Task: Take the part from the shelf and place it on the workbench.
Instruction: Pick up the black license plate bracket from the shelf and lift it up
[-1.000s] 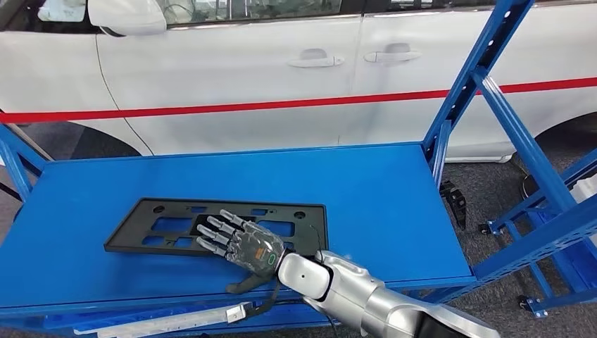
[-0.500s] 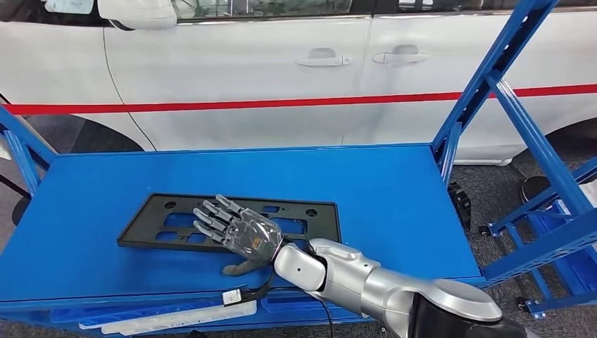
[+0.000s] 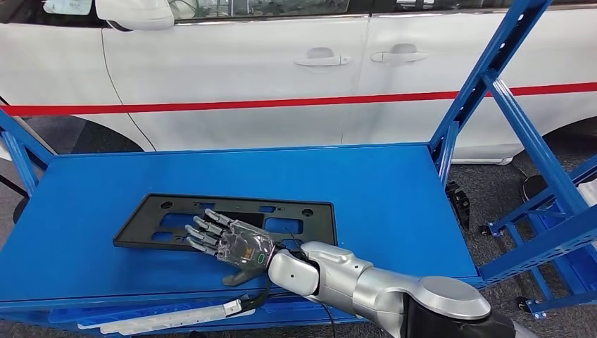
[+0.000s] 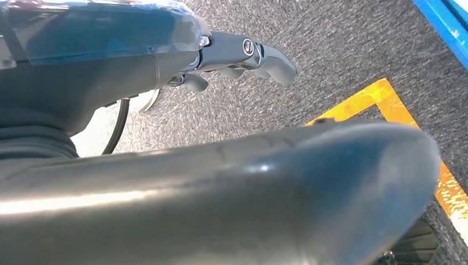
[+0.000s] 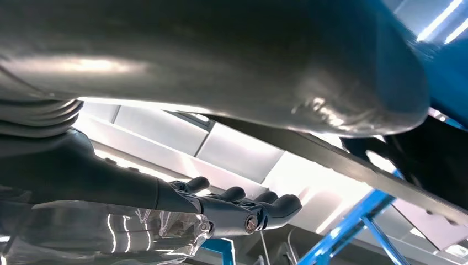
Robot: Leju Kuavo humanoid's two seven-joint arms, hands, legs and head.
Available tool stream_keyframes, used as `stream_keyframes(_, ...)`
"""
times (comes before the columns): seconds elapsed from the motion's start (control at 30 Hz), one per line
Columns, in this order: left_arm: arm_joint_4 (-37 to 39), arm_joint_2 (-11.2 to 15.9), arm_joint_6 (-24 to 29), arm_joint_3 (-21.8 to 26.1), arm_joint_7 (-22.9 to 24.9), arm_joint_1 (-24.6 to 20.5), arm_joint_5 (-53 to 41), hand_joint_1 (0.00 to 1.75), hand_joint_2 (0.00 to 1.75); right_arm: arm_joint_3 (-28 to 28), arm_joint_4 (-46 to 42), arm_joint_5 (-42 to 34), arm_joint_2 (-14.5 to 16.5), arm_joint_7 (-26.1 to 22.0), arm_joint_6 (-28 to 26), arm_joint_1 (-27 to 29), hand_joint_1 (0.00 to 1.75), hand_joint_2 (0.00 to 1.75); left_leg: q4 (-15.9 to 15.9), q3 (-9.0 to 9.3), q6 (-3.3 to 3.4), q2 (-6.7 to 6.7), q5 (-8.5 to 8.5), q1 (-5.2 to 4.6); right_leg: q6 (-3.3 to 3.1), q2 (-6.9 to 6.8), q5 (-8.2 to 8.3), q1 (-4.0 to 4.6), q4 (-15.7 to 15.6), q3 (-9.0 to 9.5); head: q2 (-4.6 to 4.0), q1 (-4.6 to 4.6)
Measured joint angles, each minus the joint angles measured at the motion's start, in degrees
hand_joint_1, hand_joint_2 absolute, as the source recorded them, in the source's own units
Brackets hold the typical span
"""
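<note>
head view: your right robot hand (image 3: 236, 245) lies palm down, fingers spread, on the near edge of the black part (image 3: 225, 221), gripping nothing; the part lies flat on the blue shelf (image 3: 394, 204), long axis left to right. left wrist view: left robot hand (image 4: 243, 58) hangs over floor, hold unclear. right wrist view: the part's underside is hidden.

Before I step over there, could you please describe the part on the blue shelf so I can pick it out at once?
In front of the white car stands a blue shelf. On its front left lies the part, a flat black rectangular frame with cut-out windows, under the right hand. The long white strip lies below the front edge.
</note>
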Motion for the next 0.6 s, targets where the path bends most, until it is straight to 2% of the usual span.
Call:
stream_keyframes(0.07, 0.0, 0.0, -0.1, 0.0, -0.1, 0.1, 0.0, 0.0, 0.0, 0.3, 1.2, 0.0, 1.3, 0.3, -0.2, 0.0, 0.04, 0.0, 0.0, -0.03, 0.02, 0.0, -0.03, -0.01, 0.02, -0.01, 0.02, -0.02, -0.1, 0.01, 0.0, 0.0)
stream_keyframes(0.2, 0.0, 0.0, -0.3, 0.0, -0.4, 0.1, -0.2, 0.0, 0.0, 0.8, 3.6, 0.0, 3.5, 2.3, -0.6, 0.4, 1.75, 0.0, -1.1, 0.53, 0.83, -0.21, 0.28, 0.15, 0.67, -0.22, -0.05, -0.3, -0.4, 0.28, 0.0, 0.0)
stream_keyframes(0.23, 0.0, 0.0, -0.4, 0.0, -0.4, 0.0, -0.4, 0.0, 0.0, 0.9, 4.1, 0.0, 3.8, 3.0, -0.8, 0.6, 1.75, 0.0, -1.7, 0.87, 1.03, -0.29, 0.63, 0.35, 0.76, -0.06, -0.78, -0.29, 0.5, -0.06, 0.0, 0.0)
stream_keyframes(0.27, 0.0, -0.1, -0.5, 0.0, -0.4, -0.1, -0.5, 0.0, 0.0, 1.0, 4.8, 0.0, 4.1, 3.7, -1.0, 0.7, 1.75, 0.0, -2.3, 1.17, 1.17, -0.46, 0.94, 0.56, 0.84, 0.19, -2.3, -0.34, 3.0, -1.19, 0.0, 0.01)
stream_keyframes(0.33, 0.0, -0.1, -0.7, 0.0, -0.4, -0.2, -0.6, 0.0, 0.0, 1.3, 6.1, 0.0, 4.3, 5.0, -1.4, 1.2, 1.7, 0.0, -2.5, 1.25, 1.27, -0.97, 1.12, 0.63, 0.99, 0.6, -5.94, -0.61, 10.5, -4.84, 0.0, 0.01)
stream_keyframes(0.37, 0.0, -0.1, -0.8, 0.0, -0.4, -0.2, -0.7, 0.0, 0.0, 1.4, 6.8, 0.0, 4.4, 5.6, -1.5, 1.5, 1.68, 0.0, -2.4, 1.22, 1.19, -1.36, 1.1, 0.65, 1.08, 0.67, -7.05, -0.75, 13.9, -6.67, 0.0, 0.02)
stream_keyframes(0.4, 0.0, -0.1, -0.9, 0.0, -0.4, -0.1, -0.7, 0.0, 0.0, 1.5, 7.3, 0.0, 4.4, 6.0, -1.5, 1.8, 1.66, 0.0, -2.3, 1.21, 1.04, -1.77, 1.04, 0.69, 1.17, 0.68, -6.88, -0.9, 15.2, -7.52, 0.0, 0.02)
stream_keyframes(0.43, 0.0, -0.1, -0.9, 0.0, -0.4, -0.1, -0.8, 0.0, 0.0, 1.5, 7.7, 0.0, 4.5, 6.5, -1.5, 1.9, 1.66, 0.0, -2.1, 1.2, 0.83, -2.23, 0.94, 0.77, 1.25, 0.73, -5.72, -1.06, 14.5, -7.42, 0.0, 0.02)
stream_keyframes(0.47, 0.0, -0.1, -1.0, 0.0, -0.4, -0.1, -0.9, 0.0, 0.0, 1.6, 8.0, 0.0, 4.6, 6.8, -1.6, 1.9, 1.62, 0.0, -1.8, 1.19, 0.5, -2.74, 0.76, 0.91, 1.35, 0.98, -3.63, -1.26, 11.5, -6.15, 0.0, 0.02)
stream_keyframes(0.53, 0.0, -0.2, -1.1, 0.0, -0.4, -0.2, -1.0, 0.0, 0.0, 1.7, 8.5, 0.0, 4.9, 7.2, -1.7, 1.8, 1.49, 0.0, -0.9, 0.95, -0.37, -3.71, 0.25, 1.14, 1.45, 2.56, -0.39, -1.51, 4.3, -2.77, 0.0, 0.02)
stream_keyframes(0.57, 0.0, -0.2, -1.1, 0.0, -0.4, -0.3, -1.1, 0.0, 0.0, 1.8, 8.8, 0.0, 5.0, 7.3, -1.8, 1.7, 1.48, 0.0, -0.6, 0.75, -0.88, -4.12, 0.09, 1.18, 1.25, 3.15, 0.37, -1.5, 2.1, -1.74, 0.0, 0.02)
stream_keyframes(0.6, 0.0, -0.2, -1.1, 0.0, -0.4, -0.3, -1.1, 0.0, 0.0, 1.9, 9.0, 0.0, 5.1, 7.5, -1.9, 1.7, 1.54, 0.0, -0.4, 0.54, -1.31, -4.44, 0.04, 1.21, 0.9, 3.49, 0.39, -1.34, 1.3, -1.46, 0.0, 0.01)
